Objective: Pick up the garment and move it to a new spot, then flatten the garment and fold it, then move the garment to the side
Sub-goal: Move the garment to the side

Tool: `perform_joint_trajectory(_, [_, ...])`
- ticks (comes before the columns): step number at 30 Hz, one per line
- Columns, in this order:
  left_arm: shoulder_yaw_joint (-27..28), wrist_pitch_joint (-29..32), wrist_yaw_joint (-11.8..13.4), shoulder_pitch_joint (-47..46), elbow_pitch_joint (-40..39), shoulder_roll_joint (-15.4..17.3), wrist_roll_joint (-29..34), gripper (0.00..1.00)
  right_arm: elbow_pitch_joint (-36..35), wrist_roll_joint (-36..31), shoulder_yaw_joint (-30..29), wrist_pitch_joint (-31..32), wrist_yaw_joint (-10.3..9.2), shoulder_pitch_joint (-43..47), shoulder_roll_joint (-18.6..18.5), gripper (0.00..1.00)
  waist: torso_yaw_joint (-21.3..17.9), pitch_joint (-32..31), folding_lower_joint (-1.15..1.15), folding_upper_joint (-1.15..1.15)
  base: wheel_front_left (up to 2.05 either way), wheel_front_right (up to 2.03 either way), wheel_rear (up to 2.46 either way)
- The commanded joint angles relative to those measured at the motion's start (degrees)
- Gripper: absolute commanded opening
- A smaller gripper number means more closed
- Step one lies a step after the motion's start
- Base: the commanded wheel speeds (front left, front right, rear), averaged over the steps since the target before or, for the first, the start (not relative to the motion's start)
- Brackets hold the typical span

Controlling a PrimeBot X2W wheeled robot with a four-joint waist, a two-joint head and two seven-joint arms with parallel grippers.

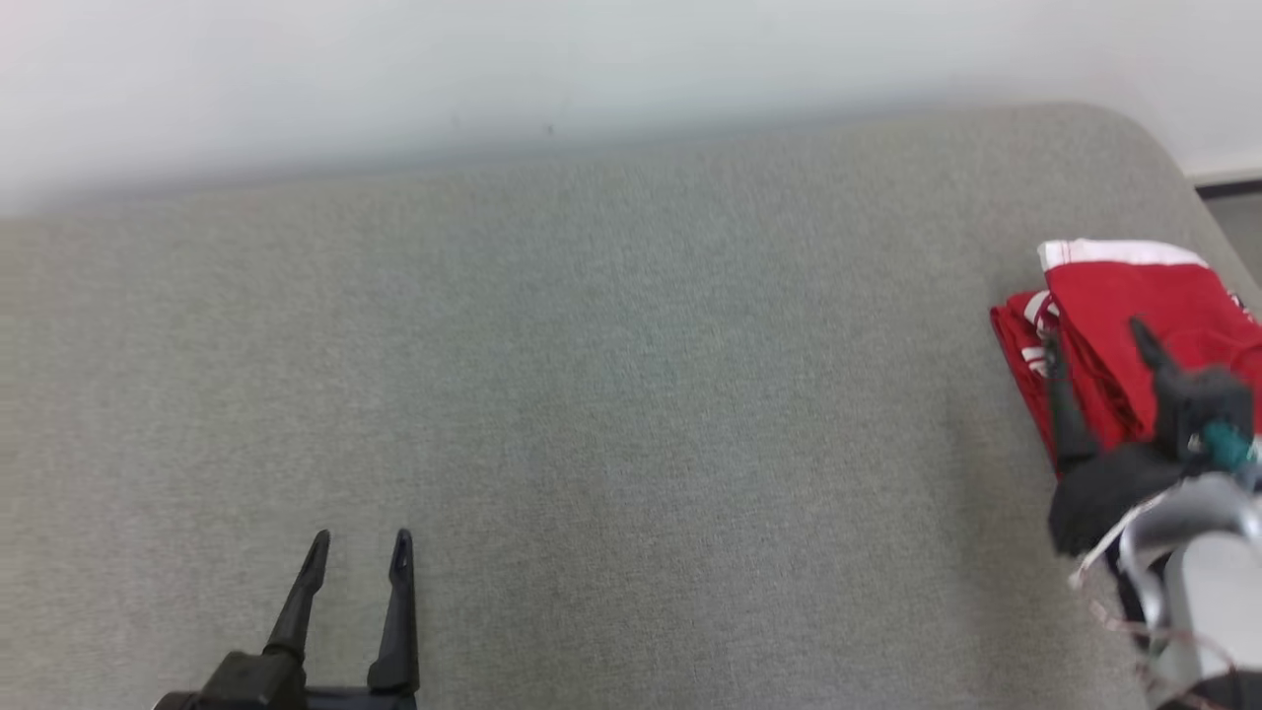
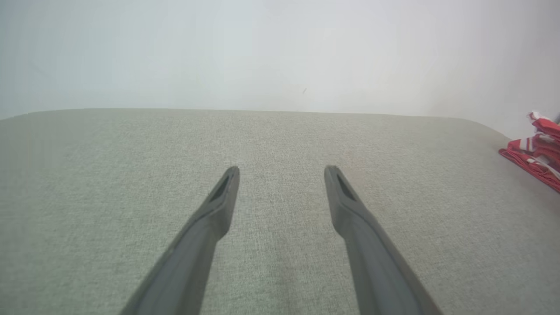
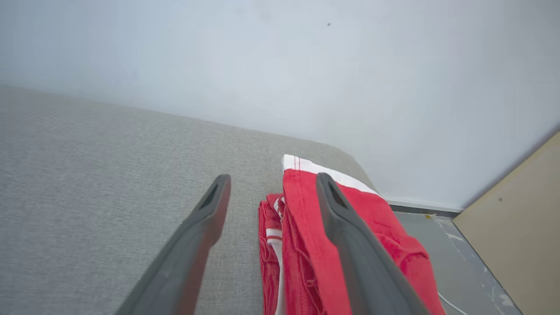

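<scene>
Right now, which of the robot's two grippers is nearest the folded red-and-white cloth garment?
The right gripper: its open jaws reach over the red garment; the left gripper hangs over bare grey upholstery.

Two long, tapering dark-grey fingers (image 2: 218, 210), each with a slotted hollow near its tip, rise from the black base of the left gripper (image 1: 361, 540), seen at seven o'clock in the head view. At four o'clock, the right gripper (image 1: 1094, 333) has a rounded black housing (image 1: 1104, 493), a teal fitting (image 1: 1227, 446), a silver-grey forearm (image 1: 1208, 592) and thin pale wires (image 1: 1104, 557).
</scene>
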Motion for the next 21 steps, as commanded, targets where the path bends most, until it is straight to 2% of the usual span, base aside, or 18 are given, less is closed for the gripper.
perform_joint_trajectory(1, [0.57,-0.16,0.29,1.33,-0.2,-0.19,-0.01,1.0,-1.99,0.97,0.24,-0.53,-0.15,2.61,1.06,1.0,1.46,-3.16,0.01,0.0,0.0,0.0,0.0])
perform_joint_trajectory(8, [2.13,-0.16,1.61,3.4,0.07,-0.79,0.18,1.0,-9.64,4.66,0.83,-4.69,-0.15,13.38,5.93,1.0,3.25,-6.21,0.01,0.0,0.0,0.0,0.0])
perform_joint_trajectory(16, [3.4,-0.16,1.41,5.46,2.46,-1.08,-1.36,1.0,-8.41,6.82,0.84,-9.69,-0.15,20.5,10.12,1.0,4.39,-8.36,0.01,0.0,0.0,0.0,0.0])
perform_joint_trajectory(21, [3.98,-0.16,1.08,6.39,4.31,-1.19,-1.02,1.0,-6.23,6.85,0.89,-11.01,-0.15,22.65,11.16,1.0,5.05,-8.97,0.01,0.0,0.0,0.0,0.0])
